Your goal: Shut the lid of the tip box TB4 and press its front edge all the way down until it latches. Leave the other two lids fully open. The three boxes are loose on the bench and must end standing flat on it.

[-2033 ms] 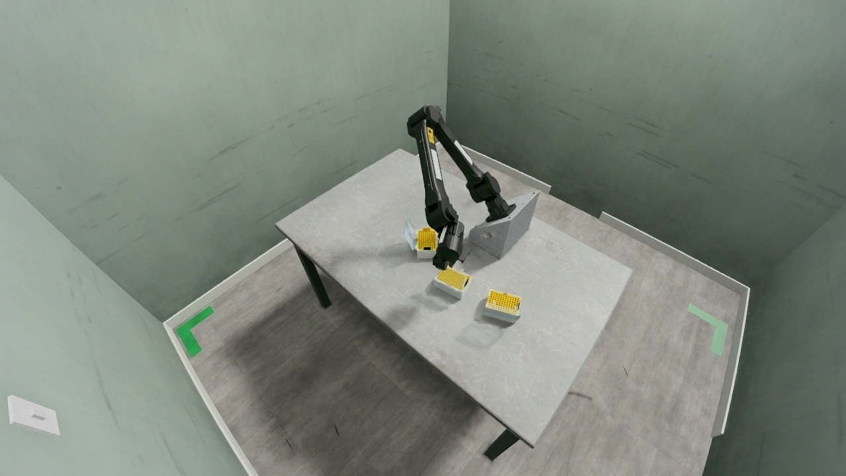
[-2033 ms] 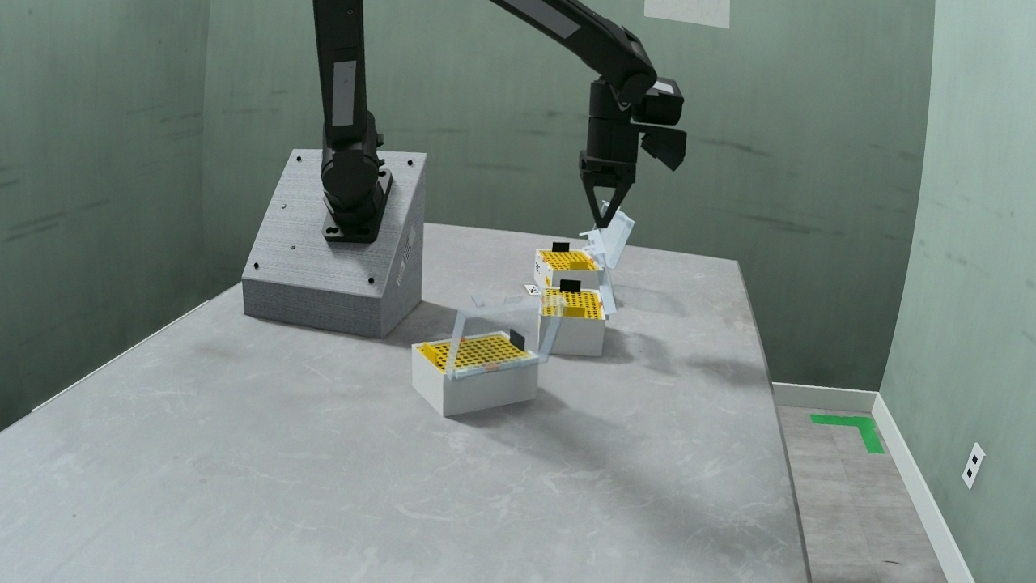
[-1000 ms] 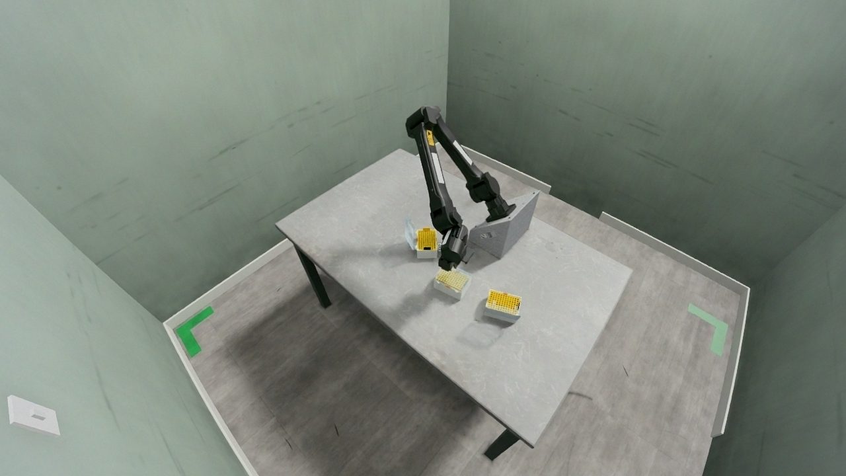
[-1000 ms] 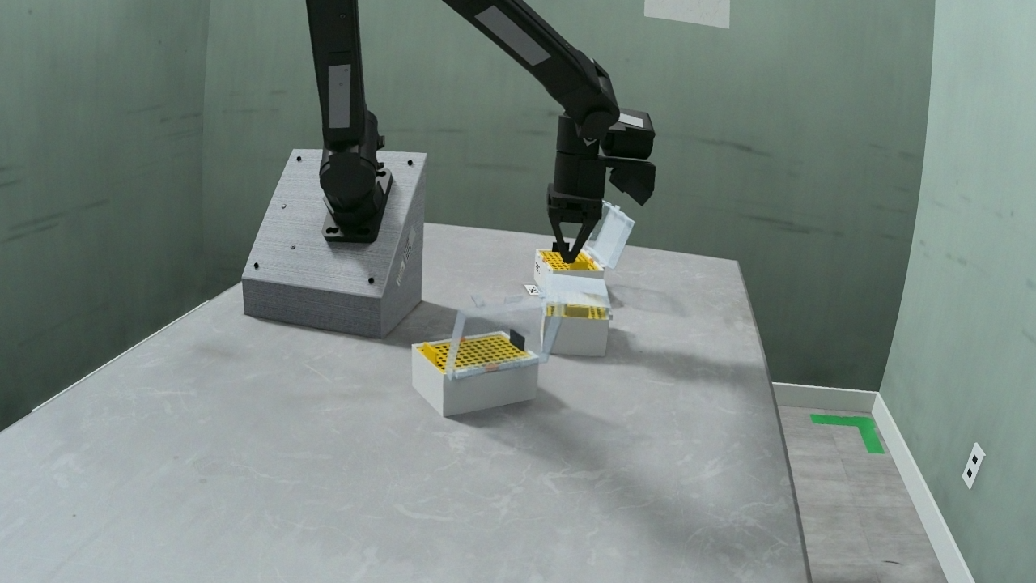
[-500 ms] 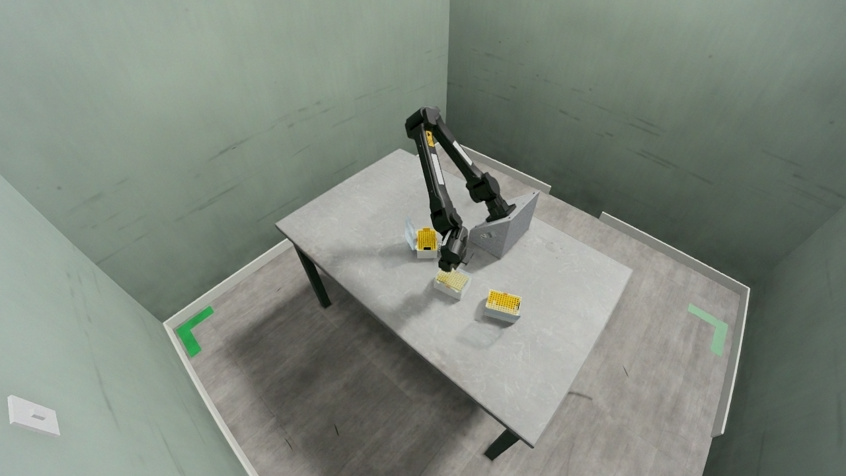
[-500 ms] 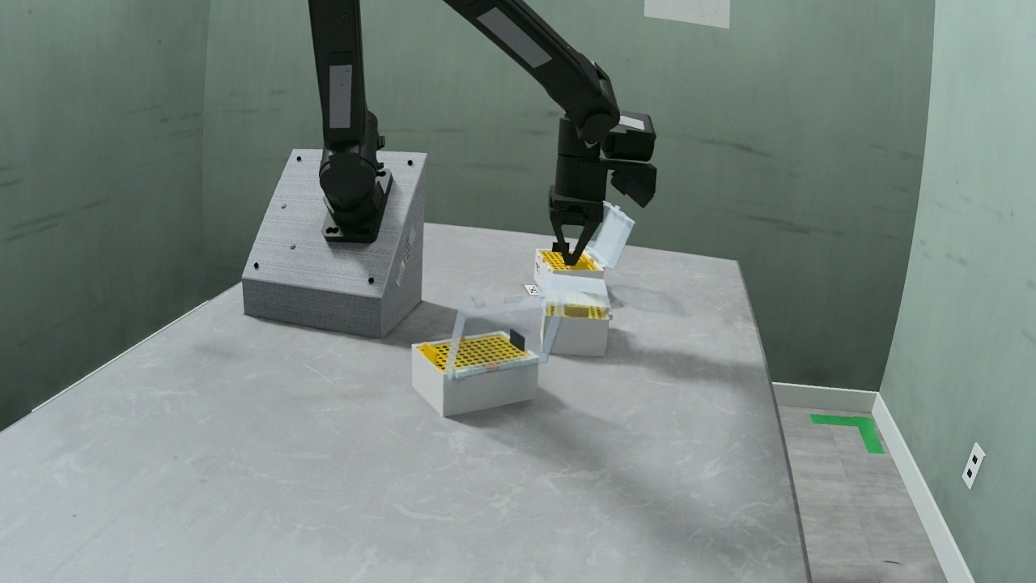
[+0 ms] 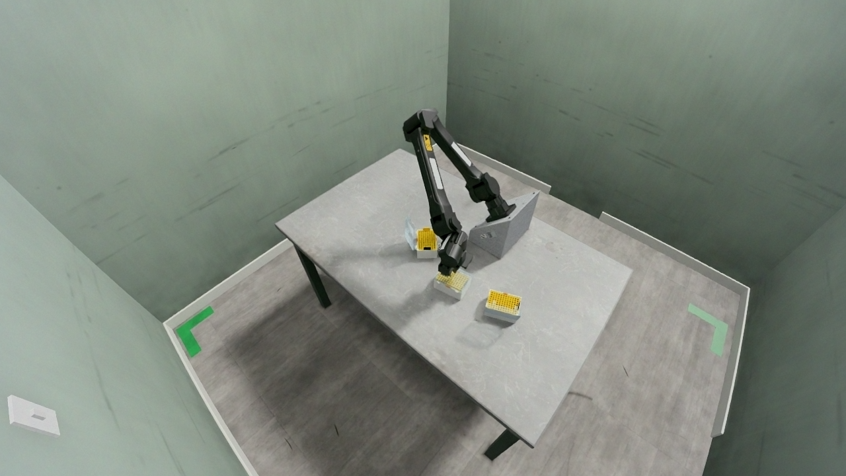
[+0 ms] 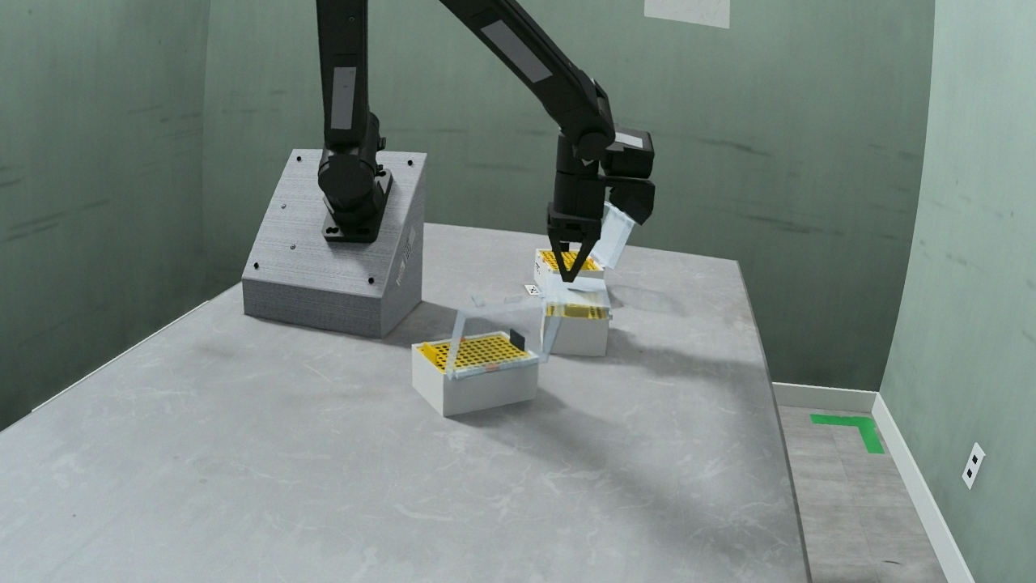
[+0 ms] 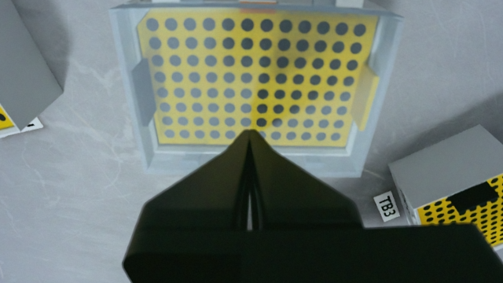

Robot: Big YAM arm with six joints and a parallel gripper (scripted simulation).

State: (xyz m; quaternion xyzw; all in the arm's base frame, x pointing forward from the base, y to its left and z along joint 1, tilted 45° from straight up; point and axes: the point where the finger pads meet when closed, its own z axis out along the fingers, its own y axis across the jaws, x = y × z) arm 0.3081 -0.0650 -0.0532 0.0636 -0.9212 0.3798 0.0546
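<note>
Three white tip boxes with yellow racks stand on the grey bench. My gripper (image 9: 249,141) is shut and empty, pointing straight down over the middle box (image 8: 575,329). Its clear lid (image 9: 255,79) lies down over the rack, and my fingertips (image 8: 566,275) are over the lid. I cannot tell if they touch it or if the lid is latched. This box's label is hidden. A tag reading TB3 (image 9: 386,206) lies beside the far box (image 8: 568,264), whose lid (image 8: 614,233) stands open. The near box (image 8: 474,369) has its lid (image 8: 463,329) raised.
The grey wedge-shaped arm base (image 8: 337,239) stands behind the boxes. The far box and near box flank the middle one closely, both visible at the wrist view's sides (image 9: 452,185) (image 9: 23,86). The bench edge (image 8: 767,406) runs along the right.
</note>
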